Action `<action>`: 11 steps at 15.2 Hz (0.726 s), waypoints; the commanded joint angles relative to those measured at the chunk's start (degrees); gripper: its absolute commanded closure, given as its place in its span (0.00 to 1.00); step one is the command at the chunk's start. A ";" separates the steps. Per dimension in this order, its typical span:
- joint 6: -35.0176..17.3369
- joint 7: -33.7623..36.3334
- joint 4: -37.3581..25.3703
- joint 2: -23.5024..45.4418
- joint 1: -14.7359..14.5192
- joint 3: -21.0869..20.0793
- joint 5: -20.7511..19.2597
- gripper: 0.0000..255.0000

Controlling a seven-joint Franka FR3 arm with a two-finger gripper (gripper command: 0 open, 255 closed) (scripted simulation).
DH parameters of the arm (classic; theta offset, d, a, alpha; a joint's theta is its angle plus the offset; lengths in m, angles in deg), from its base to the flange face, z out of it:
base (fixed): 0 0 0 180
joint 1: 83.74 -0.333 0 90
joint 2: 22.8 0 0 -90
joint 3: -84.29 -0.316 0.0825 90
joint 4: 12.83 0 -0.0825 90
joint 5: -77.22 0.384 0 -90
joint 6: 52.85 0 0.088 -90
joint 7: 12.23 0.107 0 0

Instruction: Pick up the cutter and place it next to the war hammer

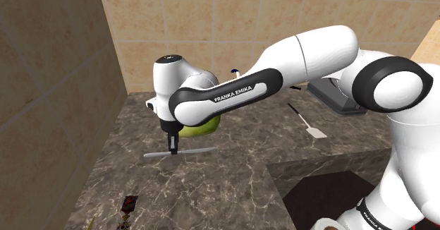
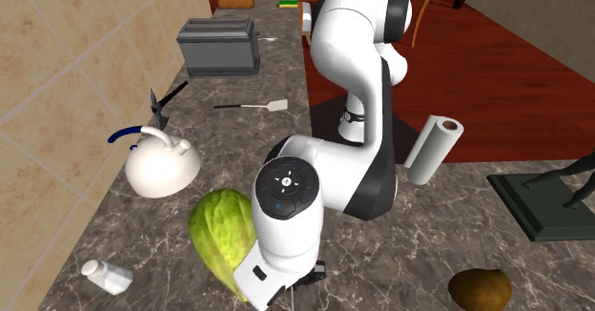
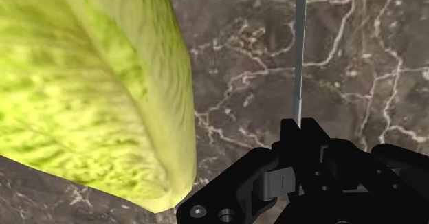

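The cutter [image 1: 197, 150] is a thin grey strip, lying level and low over the dark marble counter [image 1: 225, 186]. My gripper [image 1: 173, 149] points straight down and is shut on its middle. In the wrist view the black fingers [image 3: 292, 137] clasp the cutter [image 3: 299, 58], which runs away from them as a narrow grey blade. I cannot tell whether it touches the counter. A dark long-handled tool [image 2: 164, 104], possibly the war hammer, leans against the tiled wall beyond the kettle.
A green lettuce [image 2: 221, 235] lies right beside my hand. Further along are a white kettle [image 2: 160, 169], spatula [image 2: 253, 106] and toaster [image 2: 219, 49]. A shaker [image 2: 107, 277], paper roll [image 2: 434, 149], brown lump [image 2: 480, 288] and dark statue [image 2: 548, 199] are also near.
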 commanded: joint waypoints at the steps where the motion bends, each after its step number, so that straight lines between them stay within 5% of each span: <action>1: 1.29 -0.13 -0.74 -0.55 0.04 -0.11 0.18 1.00; 11: 7.99 -0.54 -5.74 -2.33 -0.09 -0.49 0.82 1.00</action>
